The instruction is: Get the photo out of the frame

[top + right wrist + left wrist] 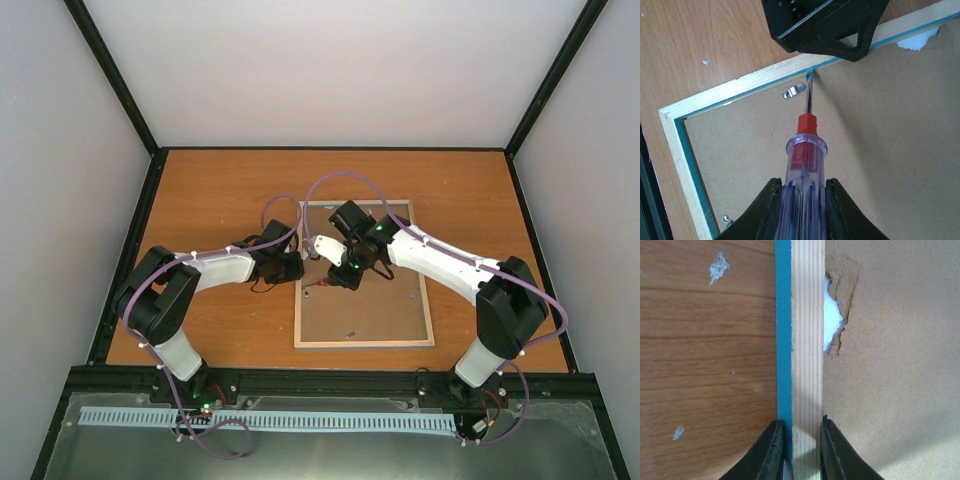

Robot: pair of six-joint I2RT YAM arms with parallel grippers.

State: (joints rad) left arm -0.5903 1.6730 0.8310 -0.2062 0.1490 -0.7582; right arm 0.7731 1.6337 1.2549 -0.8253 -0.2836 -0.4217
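frame point(365, 344): laid face down on the surface point(705, 365), backing board point(865, 150) uppermost.
left end effector point(799, 440): pinched on the frame's edge.
right end effector point(802, 200): clamped on a screwdriver point(804, 150), its tip set beside a metal clip point(794, 91).
risk: the board could be gouged, or the tip slipped off, if levered hard.
photo: hidden beneath the board; what the white patch point(832, 320) is cannot be told.

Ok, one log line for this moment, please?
left pincer: shut on frame rail | right pincer: shut on screwdriver | tip: at frame edge by clip | backing board: in place
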